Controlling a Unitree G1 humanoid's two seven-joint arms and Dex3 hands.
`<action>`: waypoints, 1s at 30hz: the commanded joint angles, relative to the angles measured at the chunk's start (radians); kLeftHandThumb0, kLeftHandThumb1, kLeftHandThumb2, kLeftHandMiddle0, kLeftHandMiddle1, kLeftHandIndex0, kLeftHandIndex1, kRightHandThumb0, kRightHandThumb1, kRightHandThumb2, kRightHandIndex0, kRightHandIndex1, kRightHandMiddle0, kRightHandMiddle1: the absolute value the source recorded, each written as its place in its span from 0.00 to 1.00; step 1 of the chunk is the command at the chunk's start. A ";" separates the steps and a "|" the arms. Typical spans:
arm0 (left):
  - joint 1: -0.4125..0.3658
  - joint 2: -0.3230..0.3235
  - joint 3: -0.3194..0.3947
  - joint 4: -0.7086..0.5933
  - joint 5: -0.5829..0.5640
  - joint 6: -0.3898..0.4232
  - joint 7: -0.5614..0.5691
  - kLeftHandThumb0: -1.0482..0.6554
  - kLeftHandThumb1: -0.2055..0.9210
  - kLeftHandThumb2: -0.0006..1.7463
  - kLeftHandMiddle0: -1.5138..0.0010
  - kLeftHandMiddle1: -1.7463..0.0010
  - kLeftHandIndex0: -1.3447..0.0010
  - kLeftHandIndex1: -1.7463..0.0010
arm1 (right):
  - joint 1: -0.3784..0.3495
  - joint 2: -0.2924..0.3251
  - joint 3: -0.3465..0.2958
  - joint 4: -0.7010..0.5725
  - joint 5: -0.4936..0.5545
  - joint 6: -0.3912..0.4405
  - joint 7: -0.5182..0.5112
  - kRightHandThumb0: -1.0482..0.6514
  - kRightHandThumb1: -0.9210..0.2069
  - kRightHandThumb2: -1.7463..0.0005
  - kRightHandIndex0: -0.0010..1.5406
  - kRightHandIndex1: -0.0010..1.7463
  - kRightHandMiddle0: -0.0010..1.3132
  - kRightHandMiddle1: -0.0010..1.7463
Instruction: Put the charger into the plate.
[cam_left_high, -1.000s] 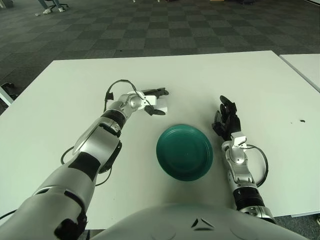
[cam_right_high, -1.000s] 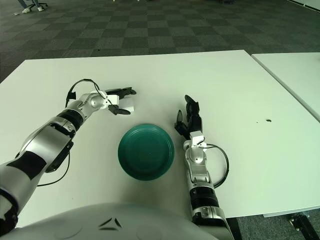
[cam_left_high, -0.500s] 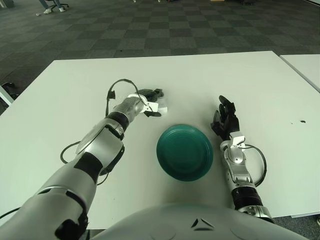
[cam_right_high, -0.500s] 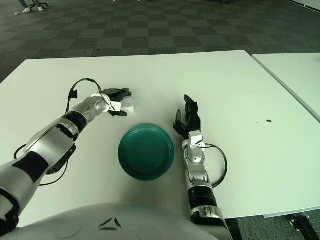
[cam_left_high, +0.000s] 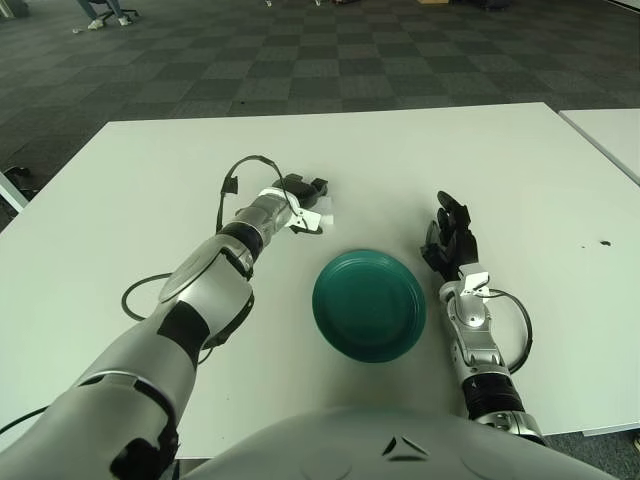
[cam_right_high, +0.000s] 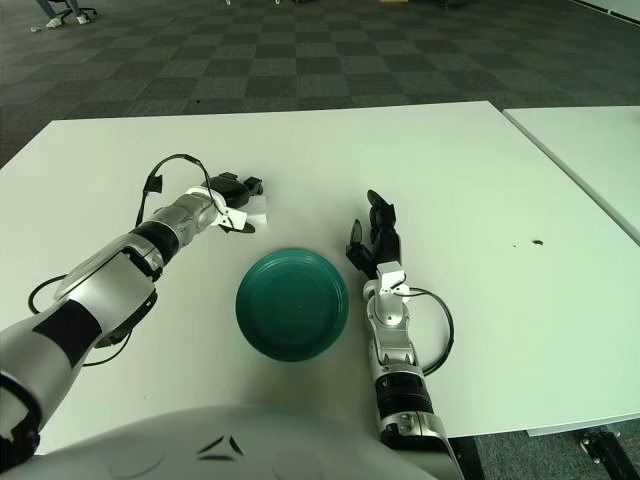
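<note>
A small white charger lies on the white table, just beyond the green plate. My left hand reaches over to it from the left, its dark fingers curling around the charger. The plate sits empty at the table's centre, nearer to me than the charger. To the right of the plate, my right hand shows with its fingers spread upward, holding nothing.
A second white table stands at the far right, separated by a narrow gap. A small dark speck marks the table at the right. Black cables loop beside each forearm. Checkered carpet lies beyond the far edge.
My left hand's fingers, spread over the charger a second ago, are closing around it. The right hand and plate have stayed put.
</note>
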 joint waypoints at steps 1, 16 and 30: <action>0.056 0.009 -0.030 0.046 0.033 0.025 -0.024 0.13 0.99 0.14 0.89 0.08 0.86 0.10 | 0.119 0.030 0.005 0.107 0.012 0.098 0.002 0.19 0.00 0.53 0.08 0.00 0.00 0.28; 0.105 -0.010 0.080 0.034 -0.088 0.030 0.020 0.36 0.58 0.65 0.52 0.00 0.62 0.00 | 0.114 0.023 -0.011 0.112 0.037 0.100 0.023 0.20 0.00 0.54 0.07 0.00 0.00 0.29; 0.042 0.005 0.189 0.000 -0.189 -0.028 0.006 0.34 0.48 0.74 0.35 0.00 0.56 0.00 | 0.116 0.018 -0.027 0.112 0.052 0.097 0.040 0.22 0.00 0.54 0.09 0.00 0.00 0.33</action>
